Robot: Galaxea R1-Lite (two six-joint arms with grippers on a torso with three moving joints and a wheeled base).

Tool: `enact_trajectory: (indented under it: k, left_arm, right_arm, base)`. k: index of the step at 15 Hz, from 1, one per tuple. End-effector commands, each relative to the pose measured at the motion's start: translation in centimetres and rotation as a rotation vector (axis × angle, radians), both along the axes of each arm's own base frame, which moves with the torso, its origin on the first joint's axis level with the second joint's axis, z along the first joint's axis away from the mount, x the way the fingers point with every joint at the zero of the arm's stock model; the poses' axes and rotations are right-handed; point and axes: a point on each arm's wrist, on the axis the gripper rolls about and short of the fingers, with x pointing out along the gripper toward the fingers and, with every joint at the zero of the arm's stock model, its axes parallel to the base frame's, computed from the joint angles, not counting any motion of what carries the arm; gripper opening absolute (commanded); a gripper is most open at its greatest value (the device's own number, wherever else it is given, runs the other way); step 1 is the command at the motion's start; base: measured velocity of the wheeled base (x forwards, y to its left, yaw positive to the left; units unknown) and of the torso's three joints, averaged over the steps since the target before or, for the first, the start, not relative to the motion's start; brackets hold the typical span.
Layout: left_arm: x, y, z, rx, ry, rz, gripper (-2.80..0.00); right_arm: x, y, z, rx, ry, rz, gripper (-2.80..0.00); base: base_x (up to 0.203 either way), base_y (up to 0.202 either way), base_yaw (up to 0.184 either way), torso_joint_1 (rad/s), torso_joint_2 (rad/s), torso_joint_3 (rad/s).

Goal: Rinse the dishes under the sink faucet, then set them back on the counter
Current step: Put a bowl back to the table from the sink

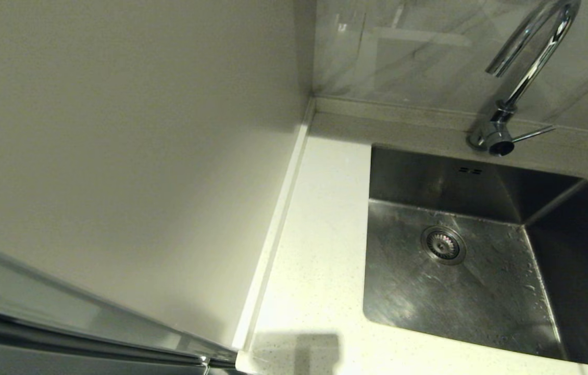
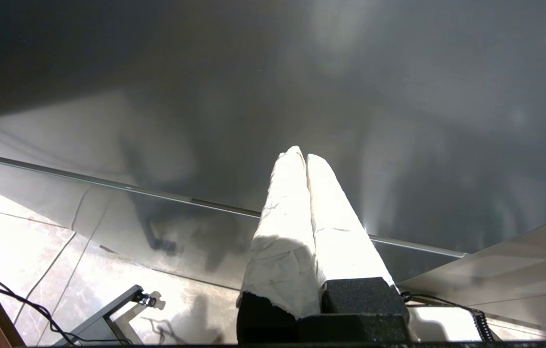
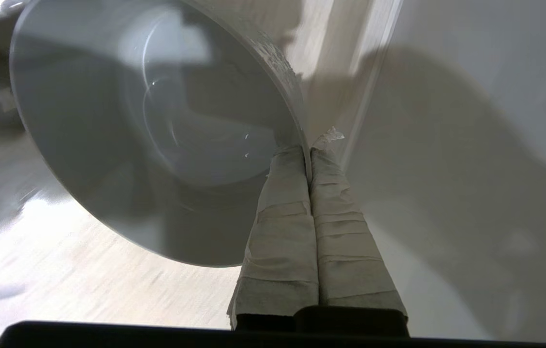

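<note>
Pinched at its rim between the taped fingers of the right end effector (image 3: pixel 309 153) is the round pale blue-grey plastic bowl (image 3: pixel 156 125), while the square steel sink (image 1: pixel 460 291) sits empty and no water runs from the tall chrome faucet (image 1: pixel 525 73), so I think rinsing remains.

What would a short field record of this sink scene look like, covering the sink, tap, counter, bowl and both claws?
sink: no dishes in it, droplets on the floor, strainer in the drain
tap: no water seen running
counter: bare in the head view, left of the sink
bowl: pale, tilted on edge, rim pinched by the right claw
right claw: shut on the bowl rim, outside the head view
left claw: shut, holding nothing, parked low facing a grey panel
</note>
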Motion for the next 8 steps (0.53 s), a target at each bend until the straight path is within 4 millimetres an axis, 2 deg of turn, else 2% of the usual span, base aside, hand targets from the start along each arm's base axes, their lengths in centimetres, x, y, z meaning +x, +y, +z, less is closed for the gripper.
enact_trajectory:
  k: [1, 8]
  left_arm:
    - [0.0, 0.0, 0.0, -0.001, -0.003, 0.001, -2.80]
    - [0.0, 0.0, 0.0, -0.001, -0.003, 0.001, -2.80]
  right_arm:
    - [1.3, -0.5, -0.9, -0.028, -0.006, 0.047, -2.80]
    - [2.5, -1.0, -1.5, -0.082, -0.013, 0.083, -2.80]
  base:
    - [0.000, 0.000, 0.000, 0.000, 0.00, 0.000]
    - [0.000, 0.000, 0.000, 0.000, 0.00, 0.000]
